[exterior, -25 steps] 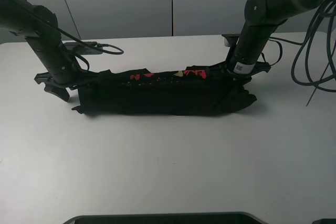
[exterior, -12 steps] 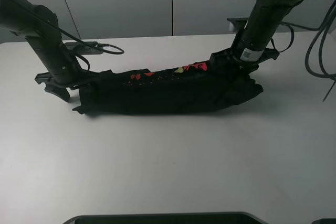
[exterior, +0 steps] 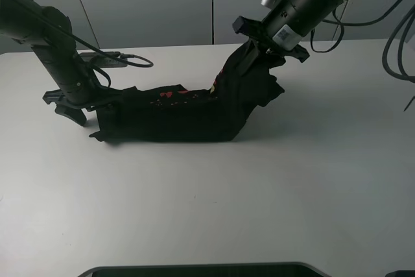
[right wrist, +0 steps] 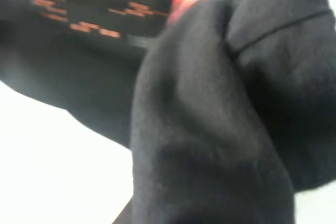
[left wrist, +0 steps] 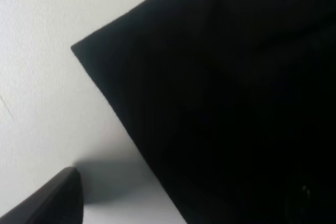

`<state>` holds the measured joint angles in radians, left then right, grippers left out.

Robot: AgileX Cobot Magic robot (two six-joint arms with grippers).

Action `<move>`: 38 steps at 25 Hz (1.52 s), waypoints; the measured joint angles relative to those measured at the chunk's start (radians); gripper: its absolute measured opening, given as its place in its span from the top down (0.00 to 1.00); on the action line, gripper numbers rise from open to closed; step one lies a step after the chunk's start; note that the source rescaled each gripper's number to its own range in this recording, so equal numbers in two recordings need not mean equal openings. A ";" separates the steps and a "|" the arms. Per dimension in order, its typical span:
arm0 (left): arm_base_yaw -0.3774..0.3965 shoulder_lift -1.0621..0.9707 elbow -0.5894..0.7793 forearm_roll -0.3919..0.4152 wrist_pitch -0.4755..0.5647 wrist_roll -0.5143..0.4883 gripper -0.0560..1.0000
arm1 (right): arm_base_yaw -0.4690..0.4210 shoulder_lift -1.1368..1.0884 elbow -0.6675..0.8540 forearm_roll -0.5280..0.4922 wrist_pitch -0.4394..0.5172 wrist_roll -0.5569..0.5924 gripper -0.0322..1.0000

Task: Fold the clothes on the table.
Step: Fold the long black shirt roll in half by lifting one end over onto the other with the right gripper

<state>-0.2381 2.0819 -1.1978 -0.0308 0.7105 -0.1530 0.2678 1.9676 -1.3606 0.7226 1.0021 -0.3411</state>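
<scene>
The clothes (exterior: 175,118) are a black T-shirt gathered into a long strip across the white table (exterior: 207,205), with red and yellow print showing along its back edge. My right gripper (exterior: 257,45) is shut on the strip's right end and holds it up off the table, so the cloth hangs in folds below it (right wrist: 199,129). My left gripper (exterior: 70,107) stands open, low at the strip's left end. The shirt's corner (left wrist: 236,103) lies flat on the table beside one dark finger (left wrist: 52,200), apart from it.
A small grey box (exterior: 104,58) with a cable lies at the back left behind the left arm. Loose black cables (exterior: 395,50) hang at the far right. A dark edge (exterior: 201,269) runs along the table's front. Grey wall panels stand behind.
My right gripper has risen and swung left with the shirt's right end, lifting it off the table and shortening the strip. The left arm has not moved.
</scene>
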 joint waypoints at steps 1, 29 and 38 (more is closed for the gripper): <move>0.000 0.000 0.000 0.000 0.000 0.000 0.01 | 0.000 0.000 0.000 0.040 0.002 -0.022 0.84; 0.000 0.000 0.000 0.000 0.000 0.000 0.01 | 0.192 0.314 -0.001 0.832 -0.080 -0.498 0.84; 0.000 0.000 0.000 0.000 0.000 0.000 0.01 | 0.243 0.314 -0.001 0.902 -0.145 -0.553 0.84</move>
<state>-0.2381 2.0819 -1.1978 -0.0308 0.7105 -0.1530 0.5110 2.2813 -1.3617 1.6250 0.8575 -0.8944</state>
